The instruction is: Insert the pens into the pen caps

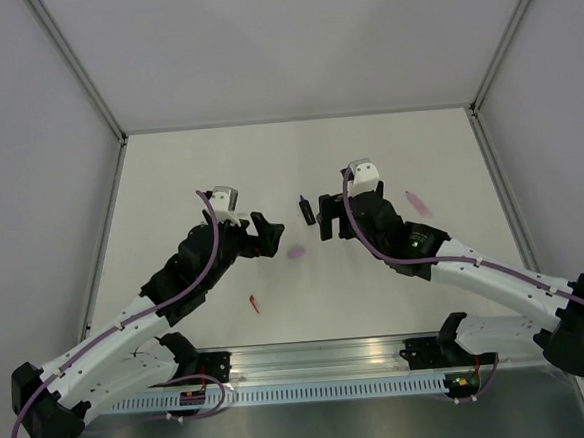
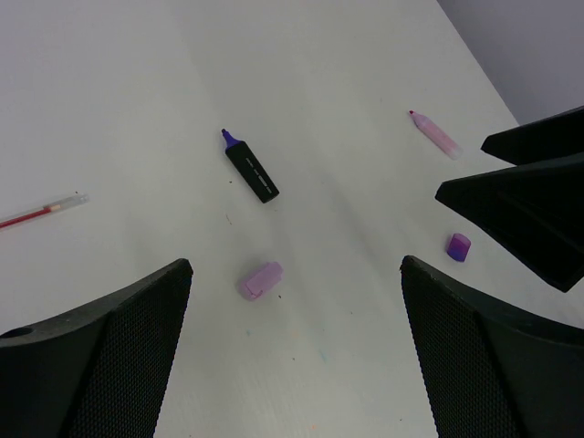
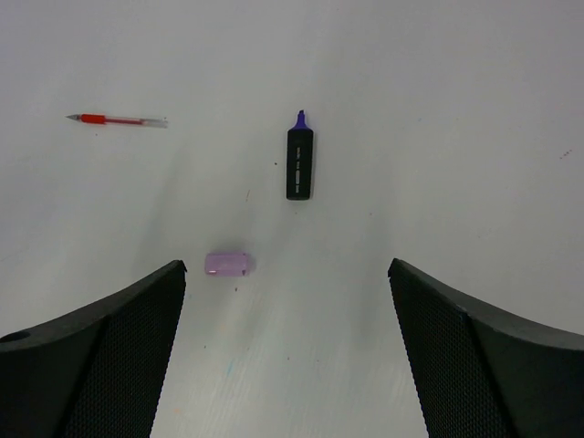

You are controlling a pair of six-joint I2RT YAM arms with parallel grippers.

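Observation:
A black marker [image 1: 306,210] with a bare purple tip lies between my two grippers. A stubby lilac cap [image 1: 296,251] lies on its side just nearer than it. A pale pink marker [image 1: 418,202] lies at the right, past my right arm. A thin red pen [image 1: 254,303] lies at the near left. In the left wrist view a small dark purple cap [image 2: 458,247] stands under the right gripper's fingers [image 2: 520,196]. My left gripper [image 1: 270,235] and right gripper [image 1: 322,219] face each other, both open and holding nothing. The lilac cap [image 2: 260,280] lies ahead of the left jaws.
The white table [image 1: 170,187] is boxed in by pale walls on three sides. An aluminium rail [image 1: 322,357] with the arm bases runs along the near edge. The two grippers hang close together over the middle.

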